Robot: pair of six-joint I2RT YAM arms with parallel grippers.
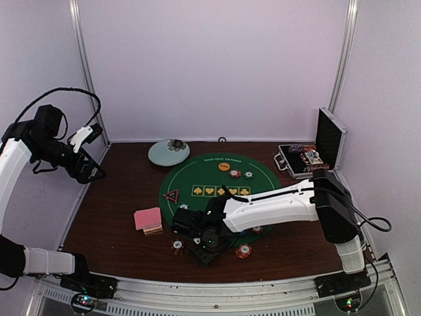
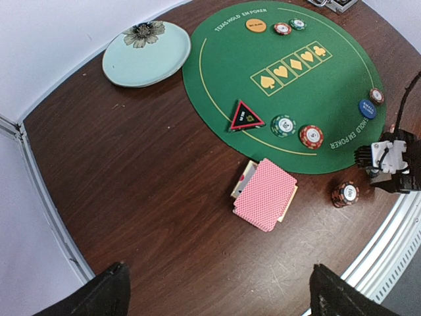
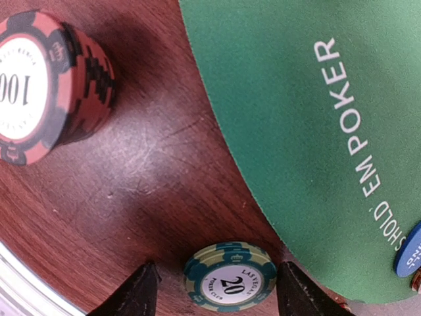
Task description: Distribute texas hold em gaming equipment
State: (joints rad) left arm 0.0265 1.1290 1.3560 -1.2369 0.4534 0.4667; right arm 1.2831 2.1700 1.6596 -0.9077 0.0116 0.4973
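Caught the right tool (image 3: 220,293) low at the near side of the worktop (image 3: 151,171), jaws partly open astride a green 20 chip (image 3: 229,276), a sliver of gap visible at one pad, nothing gripped or lifted yet. Found that chip on bare wood just off the rim of the green felt mat (image 3: 296,118), well apart from the red-black 100 stack (image 3: 46,85) and near a blue disc button (image 3: 411,250). Judged best: squeeze squarely across the chip's width, pads kept low on its edge, then lift straight up before travelling, so as not to skid it onto the felt lip. Held the left tool (image 2: 227,296) high, wide open and empty. Worked on dark, scratched wood inside pale walls with metal corner posts, pink-backed cards (image 2: 264,194) lying just beside the mat.
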